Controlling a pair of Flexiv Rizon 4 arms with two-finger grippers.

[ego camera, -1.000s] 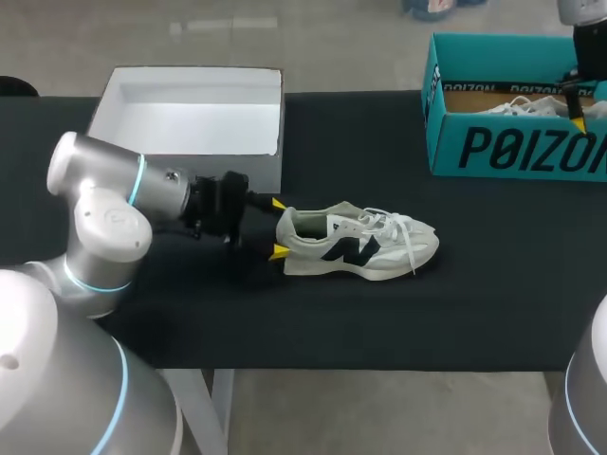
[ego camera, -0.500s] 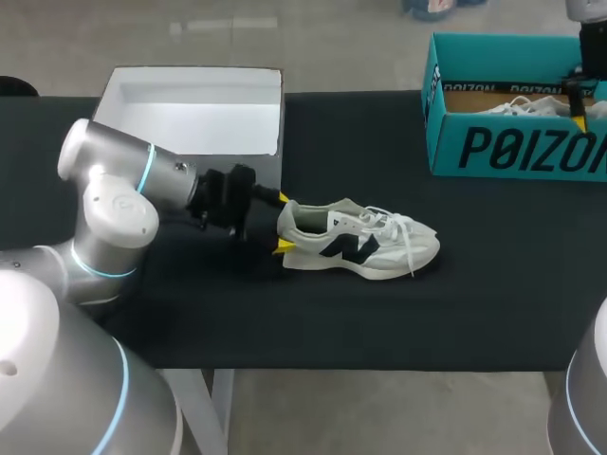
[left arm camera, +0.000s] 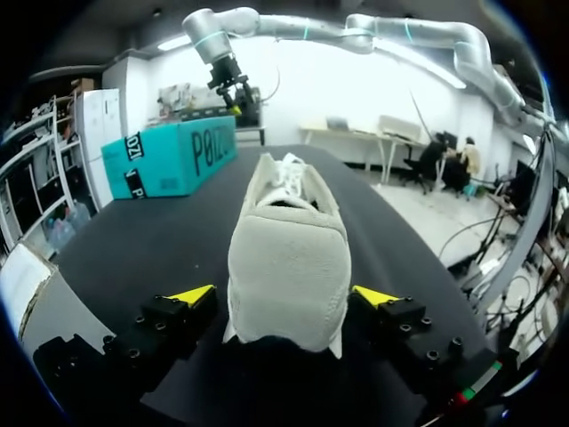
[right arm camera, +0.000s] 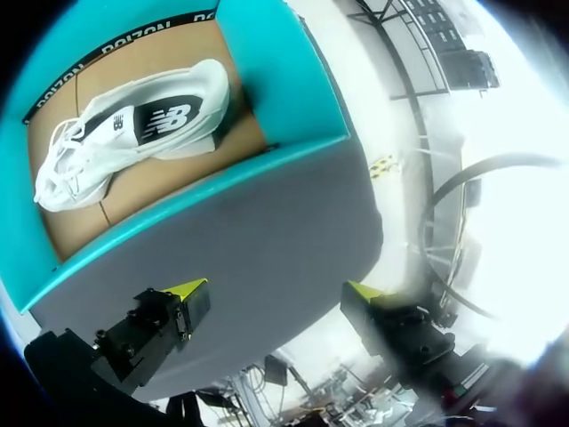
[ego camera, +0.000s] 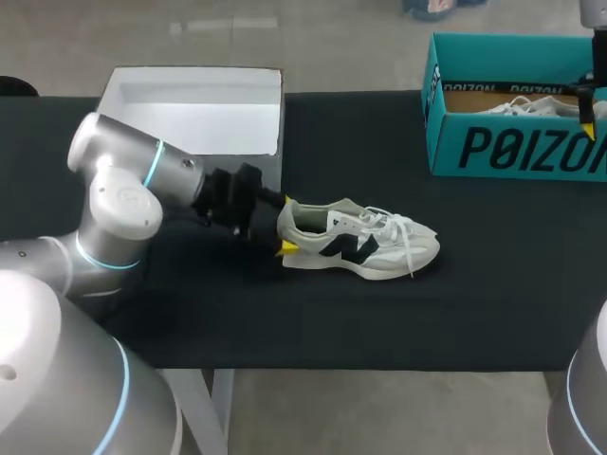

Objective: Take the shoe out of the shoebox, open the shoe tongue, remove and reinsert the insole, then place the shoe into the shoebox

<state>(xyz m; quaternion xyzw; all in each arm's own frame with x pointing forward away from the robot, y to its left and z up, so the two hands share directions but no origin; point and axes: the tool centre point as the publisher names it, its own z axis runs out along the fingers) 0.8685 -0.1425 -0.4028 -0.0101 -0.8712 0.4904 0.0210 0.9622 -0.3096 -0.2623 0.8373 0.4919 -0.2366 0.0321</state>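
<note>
Counting two shoes; two boxes

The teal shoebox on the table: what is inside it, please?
Inside the teal shoebox, one white shoe lies on its side on the brown cardboard floor. Anything under that shoe is covered, and part of the floor is out of view.

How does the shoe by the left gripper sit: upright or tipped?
Upright: the shoe rests sole-down on the table, heel between the jaws of the left gripper.
</note>
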